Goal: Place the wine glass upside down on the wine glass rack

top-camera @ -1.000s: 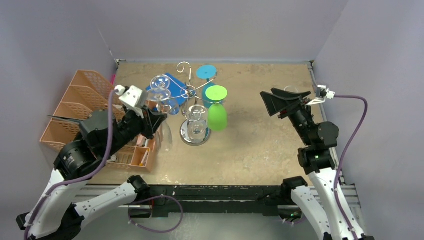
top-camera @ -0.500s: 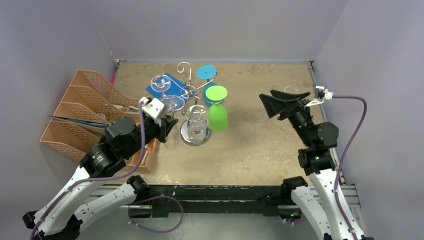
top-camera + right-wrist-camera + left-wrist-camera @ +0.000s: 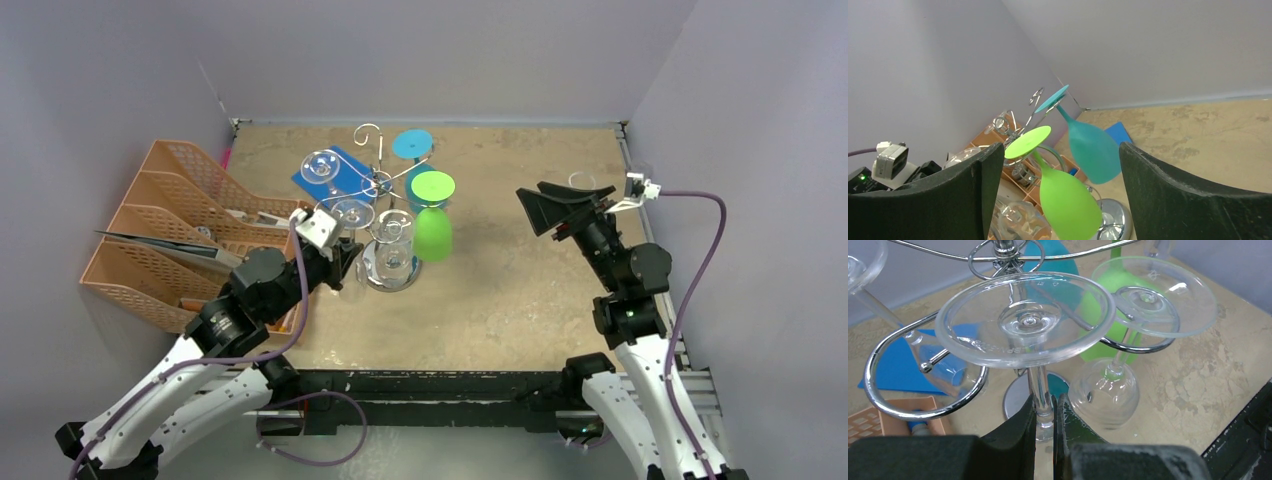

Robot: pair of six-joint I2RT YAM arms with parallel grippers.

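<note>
Left gripper [image 3: 1044, 407] clamped on the stem of the clear wine glass [image 3: 1025, 320]. Glass upside down, foot uppermost. Foot sits over a scroll loop of the wine glass rack [image 3: 923, 413], near-left of its post; cannot tell if seated. Second clear glass [image 3: 1153, 302] hangs just right. Right gripper [image 3: 565, 202] jaws wide apart, holding nothing, well right of the rack.

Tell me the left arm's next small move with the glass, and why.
Probably ease the left gripper sideways so the stem slips into the empty loop of the wine glass rack. It is shut on the stem of the inverted wine glass, whose foot sits above loop height, while the stem seems outside that loop.
</note>
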